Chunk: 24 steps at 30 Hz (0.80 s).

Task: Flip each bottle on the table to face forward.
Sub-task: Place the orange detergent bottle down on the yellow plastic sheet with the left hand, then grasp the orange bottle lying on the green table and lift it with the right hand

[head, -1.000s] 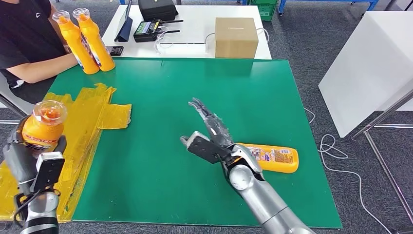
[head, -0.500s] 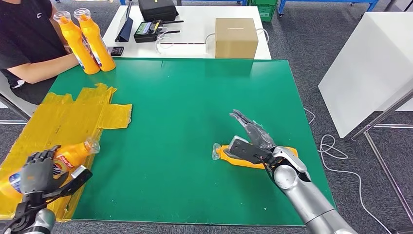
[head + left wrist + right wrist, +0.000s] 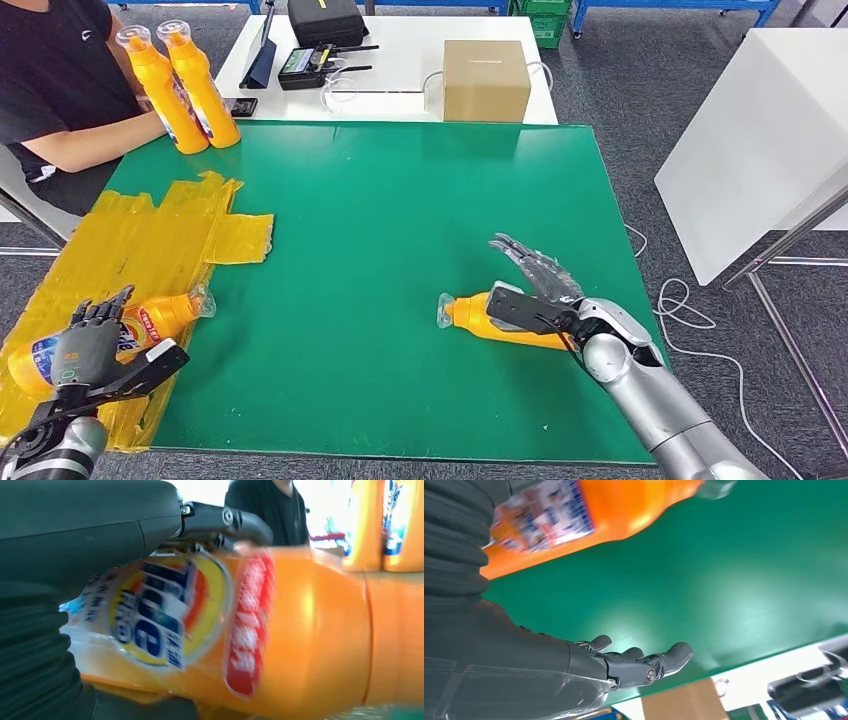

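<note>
The left hand (image 3: 85,345) lies on a flat bottle (image 3: 150,320) at the bench's (image 3: 360,200) near left corner; whether it grips is unclear. The right hand (image 3: 535,290), fingers spread, holds nothing beside another flat bottle (image 3: 480,315) near the right edge.

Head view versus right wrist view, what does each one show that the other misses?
Head view alone: the left hand on a lying orange plastic bottle over the yellow tape patch, two upright orange bottles beside a seated person, and the white table.

Right wrist view alone: the lying bottle's label from close up, and the underside of the right hand's fingers, stretched out and apart.

Both: the right hand, the orange bottle lying beside it, the green mat and the brown cardboard box.
</note>
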Tool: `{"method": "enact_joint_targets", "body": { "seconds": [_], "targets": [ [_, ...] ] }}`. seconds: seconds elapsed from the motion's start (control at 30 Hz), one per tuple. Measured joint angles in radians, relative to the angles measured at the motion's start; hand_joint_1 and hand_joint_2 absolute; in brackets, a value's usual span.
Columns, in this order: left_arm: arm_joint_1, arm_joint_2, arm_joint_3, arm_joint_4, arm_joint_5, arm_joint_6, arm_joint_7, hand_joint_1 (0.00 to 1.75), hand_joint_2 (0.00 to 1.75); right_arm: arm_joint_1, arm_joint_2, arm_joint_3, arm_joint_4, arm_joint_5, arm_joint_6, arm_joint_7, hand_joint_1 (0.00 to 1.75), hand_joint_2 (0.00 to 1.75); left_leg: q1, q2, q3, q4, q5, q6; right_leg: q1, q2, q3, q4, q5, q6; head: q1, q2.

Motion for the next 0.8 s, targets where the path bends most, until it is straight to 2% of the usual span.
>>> {"method": "enact_joint_targets", "body": {
  "seconds": [0.37, 0.63, 0.8],
  "targets": [
    [0.021, 0.010, -0.036, -0.031, 0.267, -0.153, -0.161, 0.00, 0.00, -0.067, -0.112, 0.048, 0.082, 0.061, 0.091, 0.056, 0.00, 1.75, -0.004, -0.011, 0.002, 0.000, 0.004, 0.006, -0.005, -0.012, 0.006, 0.000, 0.000, 0.001, 0.000, 0.000],
    [0.047, 0.010, -0.036, -0.067, 0.303, -0.184, -0.179, 0.00, 0.00, -0.072, -0.168, 0.072, 0.098, 0.075, 0.112, 0.074, 0.00, 1.75, -0.005, -0.012, 0.002, 0.000, 0.005, 0.007, -0.006, -0.013, 0.006, 0.000, 0.001, 0.002, 0.000, 0.000],
    [0.053, 0.010, -0.036, -0.077, 0.303, -0.189, -0.180, 0.00, 0.00, -0.072, -0.181, 0.087, 0.105, 0.076, 0.112, 0.075, 0.00, 1.75, -0.006, -0.012, 0.002, 0.000, 0.005, 0.008, -0.006, -0.013, 0.006, 0.000, 0.001, 0.003, 0.000, 0.000]
  ]
}}
